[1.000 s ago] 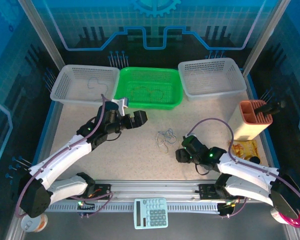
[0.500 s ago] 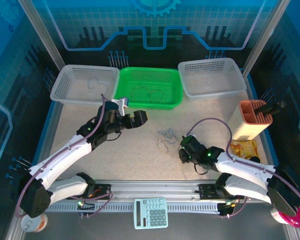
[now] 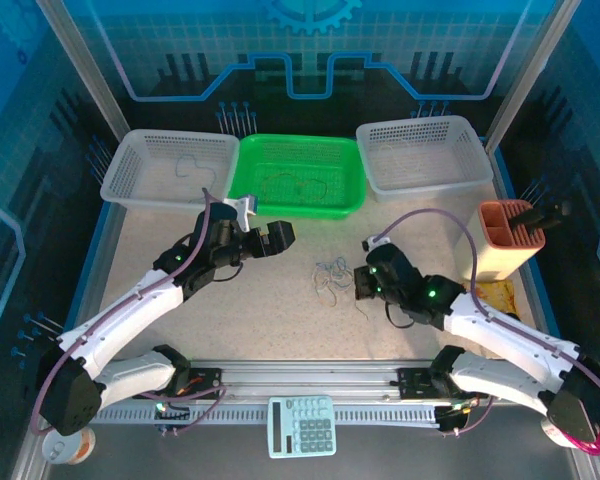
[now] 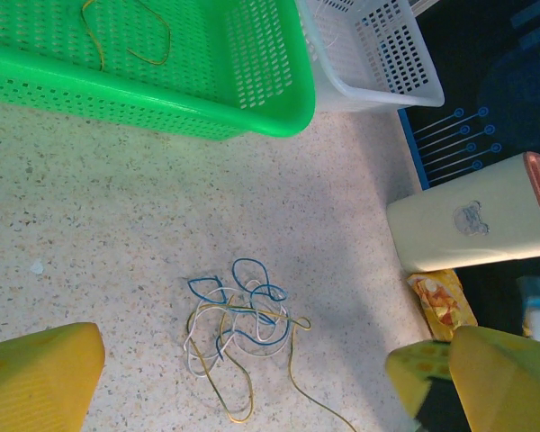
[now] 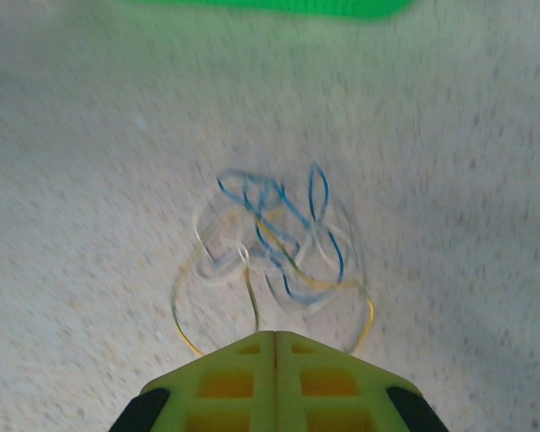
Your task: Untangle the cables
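Observation:
The cables (image 3: 330, 277) lie as a small tangle of blue, whitish and yellow loops on the speckled table (image 3: 230, 320), mid-table. In the left wrist view the cables (image 4: 238, 319) sit below the camera, and one yellow strand trails off to the lower right. My left gripper (image 3: 277, 237) hovers left of and behind the tangle, open and holding nothing; its yellow fingers (image 4: 40, 378) frame the pile. My right gripper (image 3: 362, 284) is at the tangle's right edge. In its own view the right gripper (image 5: 275, 335) is shut, with a yellow strand of the cables (image 5: 279, 243) running into the tip.
A green basket (image 3: 295, 205) with a yellowish wire stands behind the tangle, between two white baskets (image 3: 115, 185) (image 3: 420, 185). A beige holder (image 3: 505, 240) and a snack packet (image 3: 490, 295) are at the right. A calculator (image 3: 302, 425) lies on the front rail.
My right gripper has closed and moved forward and left to the tangle's edge, pinching a yellow strand. The left arm has not moved.

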